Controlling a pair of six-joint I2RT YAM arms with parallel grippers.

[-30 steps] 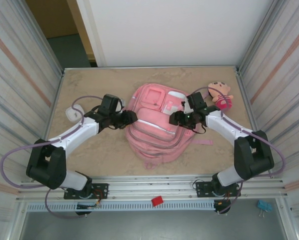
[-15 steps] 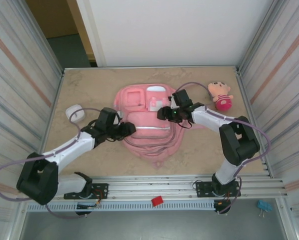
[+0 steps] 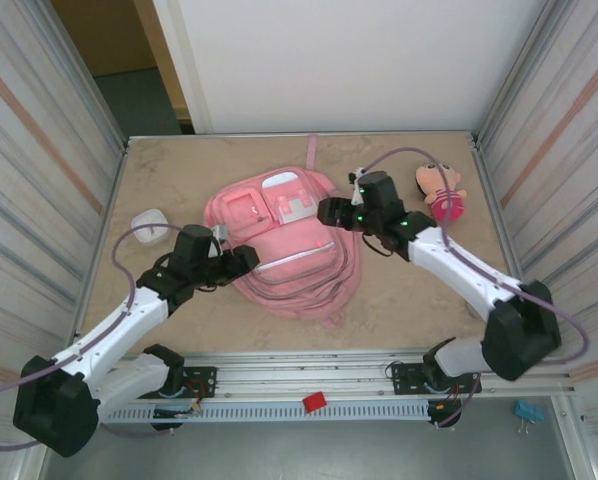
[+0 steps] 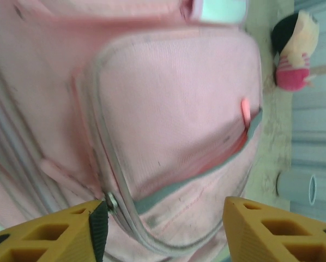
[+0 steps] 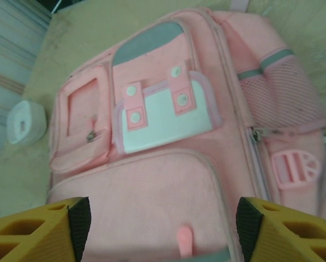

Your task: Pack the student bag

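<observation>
Shifted left and turned, the large pink fabric backpack (image 3: pixel 284 250) lies mid-frame on the desk (image 3: pixel 179 170); my left fingers (image 4: pixel 43 232) and right fingers (image 5: pixel 32 229) gape, empty. Loose fabric could snag them and drag it.

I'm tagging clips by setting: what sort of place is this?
Probably a lab robot workcell, not a home: a sandy table boxed in by panelled side walls, an aluminium rail along its near edge, and staged props, a student bag and a doll.

Parted left end effector (image 4: pixel 164 215) hangs over the student bag (image 4: pixel 168 120)
</observation>
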